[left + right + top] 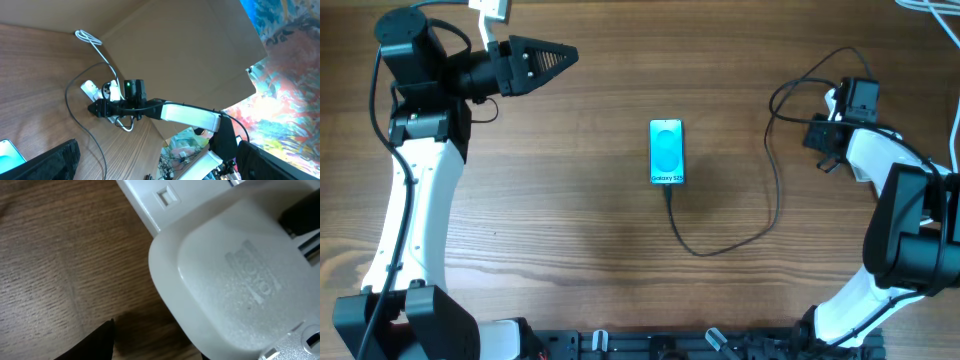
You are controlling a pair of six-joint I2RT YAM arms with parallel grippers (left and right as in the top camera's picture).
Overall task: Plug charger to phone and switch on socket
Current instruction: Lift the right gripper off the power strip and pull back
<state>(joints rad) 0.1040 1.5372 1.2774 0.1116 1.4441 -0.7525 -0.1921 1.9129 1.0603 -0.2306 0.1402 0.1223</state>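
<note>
One step looks left: with the charger (pixel 720 248) nearest and seemingly seated in the phone (pixel 666 150) on the tabletop (pixel 570 210), the right end effector (pixel 97 108), open or closed I cannot tell, should press squarely on the switch of the socket (pixel 88 89) farther back, while the left end effector (pixel 560 56) hangs wide open.

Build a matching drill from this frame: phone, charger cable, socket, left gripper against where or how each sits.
Things:
1. phone
2. charger cable
3. socket
4. left gripper

States:
A. white, right by the right gripper
B. open and empty, away from everything else, on the left arm's side
C. screen up, middle of the table
D. black, loops from the phone's end over to the right arm's side

Pairs: 1-C, 2-D, 3-A, 4-B
</note>
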